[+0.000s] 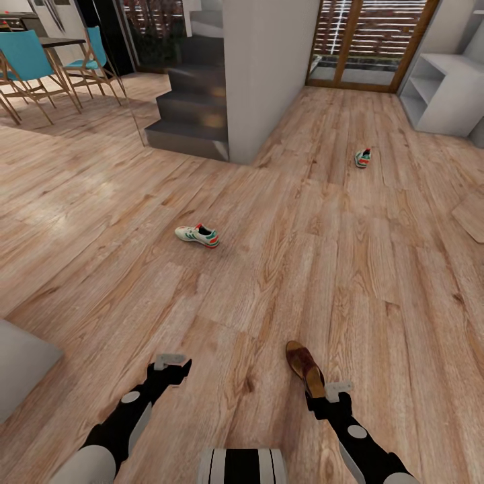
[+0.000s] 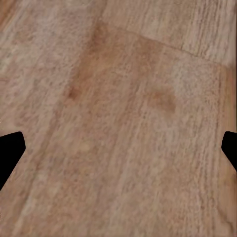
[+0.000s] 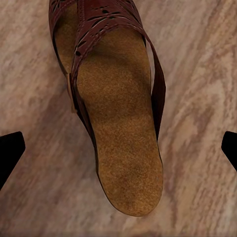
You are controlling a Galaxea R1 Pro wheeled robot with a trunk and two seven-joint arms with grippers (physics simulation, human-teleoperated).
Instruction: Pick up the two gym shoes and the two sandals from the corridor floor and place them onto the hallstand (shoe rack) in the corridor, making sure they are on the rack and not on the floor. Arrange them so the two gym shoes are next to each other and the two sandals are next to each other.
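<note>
- Both grippers are hanging low at the near edge of the head view, over the corridor floor (image 1: 269, 255).
- In the right wrist view, the right gripper (image 3: 118, 153) is hovering above a brown sandal (image 3: 116, 113), its fingers (image 3: 10, 148) spread wide at either side and gripping nothing.
- In the head view that sandal (image 1: 304, 366) is lying flat on the planks just ahead of the right gripper (image 1: 334, 388).
- In its own wrist view, the left gripper (image 2: 118, 153) is facing bare planks with its fingers (image 2: 11, 148) equally wide apart, holding nothing; in the head view the left gripper (image 1: 169, 363) is sitting well apart from the sandal.
- One gym shoe (image 1: 197, 235) is resting on the floor farther out, toward the robot's left.
- Another gym shoe (image 1: 363, 158) is sitting much farther off, toward the right.
- A light-grey hallstand (image 1: 447, 91) is standing at the far right, near slatted doors (image 1: 370, 40).
- Dark stairs (image 1: 191, 101) and blue chairs (image 1: 27, 57) are showing at the far left.
</note>
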